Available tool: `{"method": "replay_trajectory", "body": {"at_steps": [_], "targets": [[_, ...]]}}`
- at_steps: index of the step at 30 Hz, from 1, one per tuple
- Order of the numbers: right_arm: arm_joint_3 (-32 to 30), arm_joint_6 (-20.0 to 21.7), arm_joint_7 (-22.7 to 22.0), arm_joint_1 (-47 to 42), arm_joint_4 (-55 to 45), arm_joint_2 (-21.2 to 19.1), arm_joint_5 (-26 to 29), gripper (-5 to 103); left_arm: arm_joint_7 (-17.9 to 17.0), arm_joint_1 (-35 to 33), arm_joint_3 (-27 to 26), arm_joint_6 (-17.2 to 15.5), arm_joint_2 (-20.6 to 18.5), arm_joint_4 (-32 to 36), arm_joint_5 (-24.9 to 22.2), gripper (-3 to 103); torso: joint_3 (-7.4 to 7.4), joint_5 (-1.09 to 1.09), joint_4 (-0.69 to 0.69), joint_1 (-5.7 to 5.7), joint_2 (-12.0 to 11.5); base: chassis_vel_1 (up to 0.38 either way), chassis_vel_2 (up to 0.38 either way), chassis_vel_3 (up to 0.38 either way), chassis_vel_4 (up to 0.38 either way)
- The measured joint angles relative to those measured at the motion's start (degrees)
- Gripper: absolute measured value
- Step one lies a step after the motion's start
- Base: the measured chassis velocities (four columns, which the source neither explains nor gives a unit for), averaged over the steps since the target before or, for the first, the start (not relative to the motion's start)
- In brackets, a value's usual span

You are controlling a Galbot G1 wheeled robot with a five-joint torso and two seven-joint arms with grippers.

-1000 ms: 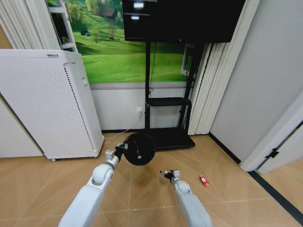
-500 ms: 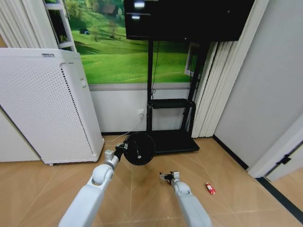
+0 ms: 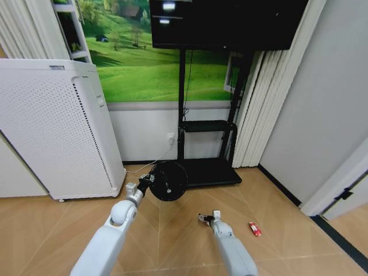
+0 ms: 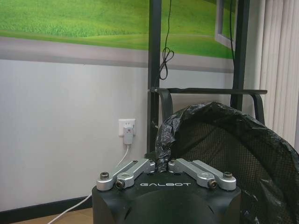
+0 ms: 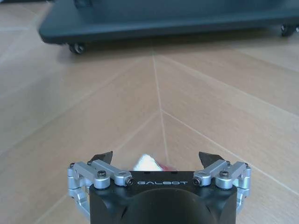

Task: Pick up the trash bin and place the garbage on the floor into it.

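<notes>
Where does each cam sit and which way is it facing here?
Head: high on the robot, looking forward and down at the floor and TV stand; both arms show, left hand holding the trash bin, right hand low.
Left wrist: behind the left hand, facing the wall; hand shut on the trash bin rim.
Right wrist: behind the open right hand, low over the floor, facing the stand base.
Shared: head and left wrist both show bin and stand.

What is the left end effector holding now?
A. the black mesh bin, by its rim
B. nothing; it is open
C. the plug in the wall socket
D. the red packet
A: in the left wrist view the left end effector is shut on the lined rim of the bin, and the head view shows the bin held off the floor.
</notes>
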State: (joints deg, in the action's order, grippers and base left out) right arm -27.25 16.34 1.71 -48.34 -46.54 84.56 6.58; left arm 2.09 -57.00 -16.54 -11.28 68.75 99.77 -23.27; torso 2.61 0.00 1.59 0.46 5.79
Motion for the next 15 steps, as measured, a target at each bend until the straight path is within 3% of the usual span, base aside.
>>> {"method": "replay_trajectory", "body": {"at_steps": [15], "targets": [[-0.1,0.3,-0.1,1.6,4.4,0.5,-2.5,100,0.2,-1.1,-1.4,0.1,-0.2,1.1,-0.2,7,0.00,0.00,0.00,0.00,0.0,0.000,0.000,0.000,0.000]]}}
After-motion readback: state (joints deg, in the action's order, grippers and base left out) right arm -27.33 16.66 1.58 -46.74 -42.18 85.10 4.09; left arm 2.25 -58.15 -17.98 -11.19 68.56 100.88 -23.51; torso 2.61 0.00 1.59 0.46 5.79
